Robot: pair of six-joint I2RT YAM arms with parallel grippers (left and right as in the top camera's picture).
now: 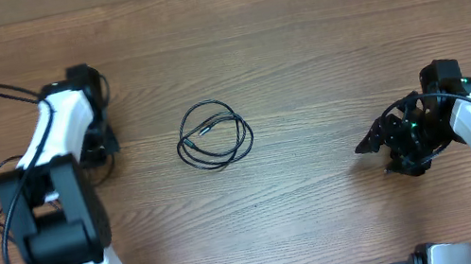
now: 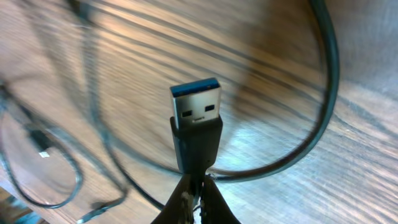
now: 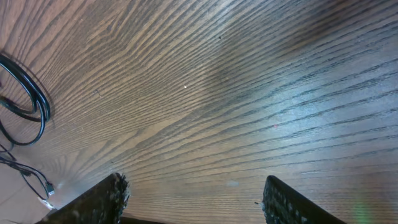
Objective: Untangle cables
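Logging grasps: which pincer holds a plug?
The left pincer, shut on a USB plug; the right pincer is open and empty.

From overhead, my table (image 1: 296,35) is lit evenly and softly from above, warm and fairly bright. Only faint shadows hug my arms, and the cables (image 1: 214,135) look crisp against the grain. My left wrist view is sharp only on the plug (image 2: 196,121), whose metal catches the light. Everything behind it is smeared and out of focus, with a pale bluish glare on the wood to its right. In my right wrist view the grain is sharp mid-frame and a cool sheen washes the right side. The fingers (image 3: 93,202) of my right gripper (image 3: 193,183) sit dark and soft at the bottom edge.
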